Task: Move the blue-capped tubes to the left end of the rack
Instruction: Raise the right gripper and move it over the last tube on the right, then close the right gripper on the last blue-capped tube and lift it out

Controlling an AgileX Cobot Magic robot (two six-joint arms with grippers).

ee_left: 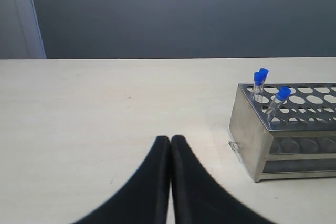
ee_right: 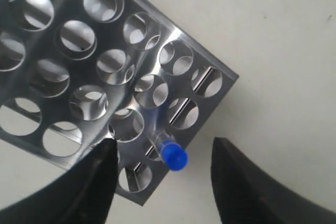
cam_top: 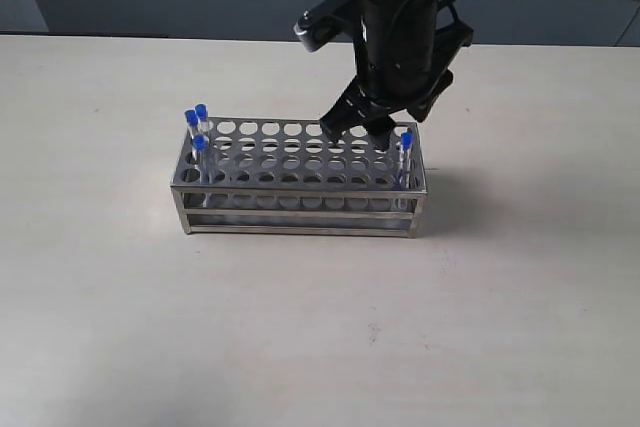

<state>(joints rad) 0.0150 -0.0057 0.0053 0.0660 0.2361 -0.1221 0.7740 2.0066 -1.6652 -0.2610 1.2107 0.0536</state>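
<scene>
The right gripper (ee_right: pixel 163 141), jaws spread apart, should be centred on the thin clear blue-capped tube (ee_right: pixel 174 157) in the shiny steel rack (cam_top: pixel 300 193) before being closed.

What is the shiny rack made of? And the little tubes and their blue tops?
The rack looks like metal, probably steel: silvery, with mirror-like reflections. The tubes look like clear glass or plastic; you see through them, but I cannot tell which. The caps look like matte blue plastic.
</scene>
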